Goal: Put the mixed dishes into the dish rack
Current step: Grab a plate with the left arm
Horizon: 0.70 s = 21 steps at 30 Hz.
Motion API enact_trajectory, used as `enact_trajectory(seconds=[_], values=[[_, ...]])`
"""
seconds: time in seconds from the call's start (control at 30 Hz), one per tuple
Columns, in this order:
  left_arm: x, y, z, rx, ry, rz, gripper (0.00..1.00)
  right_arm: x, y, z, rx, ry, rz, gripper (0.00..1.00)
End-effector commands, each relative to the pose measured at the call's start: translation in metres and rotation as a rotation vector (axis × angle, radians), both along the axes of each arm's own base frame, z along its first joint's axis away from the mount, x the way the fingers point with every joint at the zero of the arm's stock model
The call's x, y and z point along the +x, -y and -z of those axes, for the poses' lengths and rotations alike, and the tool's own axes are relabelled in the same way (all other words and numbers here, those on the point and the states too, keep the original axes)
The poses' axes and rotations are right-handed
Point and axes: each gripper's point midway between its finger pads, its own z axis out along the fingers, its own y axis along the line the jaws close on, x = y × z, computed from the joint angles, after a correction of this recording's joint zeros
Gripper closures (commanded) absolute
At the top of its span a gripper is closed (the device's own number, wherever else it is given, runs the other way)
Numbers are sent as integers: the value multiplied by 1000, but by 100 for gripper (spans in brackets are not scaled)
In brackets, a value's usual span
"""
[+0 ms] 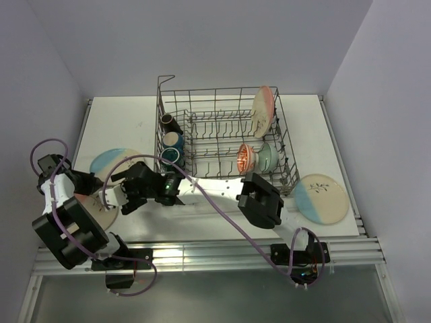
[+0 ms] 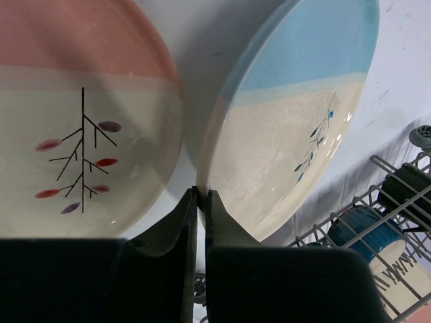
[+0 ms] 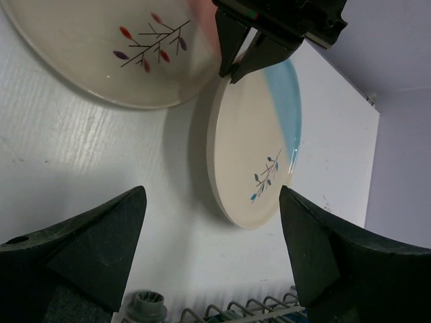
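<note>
My L gripper (image 3: 234, 66) pinches blue plate (image 3: 252, 155) by rim, tipping it up, prob so R gripper (image 3: 212, 194), spread wide, can grab.

The blue-and-cream plate (image 2: 296, 134) is glossy glazed ceramic, the dish rack (image 1: 202, 91) grey metal wire, the table (image 1: 128, 118) matt white.

A white surface (image 1: 128, 114) fills the floor of a narrow alcove and carries a few small dark specks. Plain pale lavender walls close it in: a back wall (image 1: 202, 40), a left wall (image 1: 27, 101) and a right wall (image 1: 397, 101). Silver metal rails (image 1: 215, 254) run along the near edge, with grey floor (image 1: 222, 299) below. The light is soft and even.
</note>
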Motion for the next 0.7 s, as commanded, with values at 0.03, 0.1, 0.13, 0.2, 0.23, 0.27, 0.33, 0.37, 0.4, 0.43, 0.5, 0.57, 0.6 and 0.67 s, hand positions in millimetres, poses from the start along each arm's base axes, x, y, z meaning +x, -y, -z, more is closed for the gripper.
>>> enact_trajectory(seconds=[0.03,0.1,0.13,0.2,0.23,0.27,0.33,0.37,0.4,0.43,0.5,0.57,0.6,0.67], values=[[22,-6,-26,3,109,31,100,21,-20,-19,90,123,104,13],[23,-6,-26,-2,112,35,100,24,-25,-10,91,144,119,13],[23,-6,-26,-5,113,34,100,21,-27,-10,95,149,108,13],[23,-5,-26,-11,117,35,100,18,-30,-5,96,164,99,13],[23,-5,-27,-13,119,37,100,17,-30,-3,96,167,98,13],[24,-5,-27,-16,121,37,100,18,-32,-2,106,169,98,14],[24,-5,-28,-19,126,36,100,19,-30,6,100,181,104,14],[24,-4,-29,-21,128,37,100,21,-32,6,114,191,109,14],[23,-3,-29,-22,128,38,100,22,-30,11,110,194,111,14],[23,-3,-29,-25,128,39,100,22,-30,11,115,197,114,15],[22,-2,-28,-29,125,41,100,24,-30,14,117,209,109,15],[22,-1,-30,-32,128,45,100,24,-33,14,138,218,106,15],[22,0,-30,-37,127,46,100,24,-32,18,132,219,97,16],[21,2,-34,-38,138,50,100,24,-31,22,136,222,88,16]])
